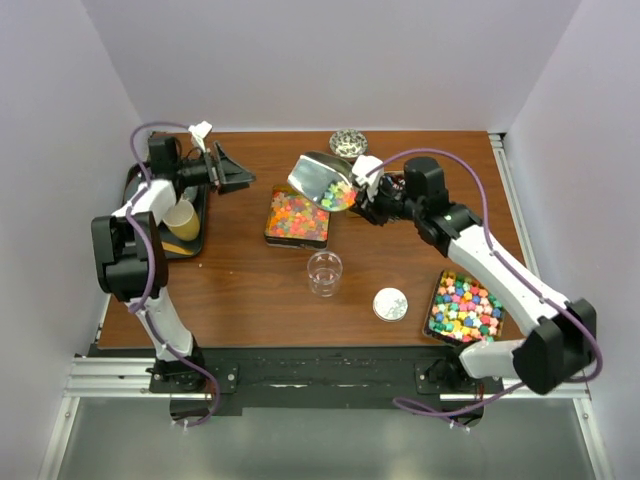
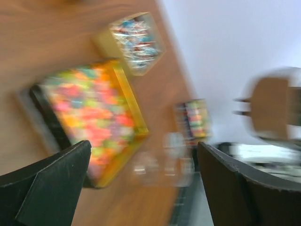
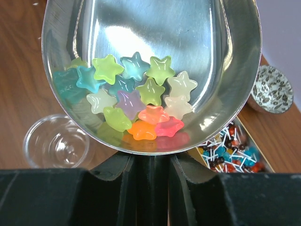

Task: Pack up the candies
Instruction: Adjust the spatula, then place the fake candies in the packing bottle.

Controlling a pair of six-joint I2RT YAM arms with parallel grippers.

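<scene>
Above the table's middle, my right gripper (image 3: 150, 175) is clamped on the scoop (image 3: 155, 52), tipped back so its star candies (image 3: 136, 101) cannot spill before reaching the clear cup (image 3: 56, 141), while my left gripper (image 2: 141, 188) hangs far left with its jaws apart.

A scoop (image 1: 315, 175) hangs over the tin (image 1: 296, 243) of candies (image 1: 295, 215); cup (image 1: 324, 272) and lid (image 1: 390, 304) stand mid-worktop (image 1: 230, 290), bare wood to their left.

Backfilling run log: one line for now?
right jaws shut on scoop | scoop holds star gummies | left jaws open, empty | clear cup empty
</scene>
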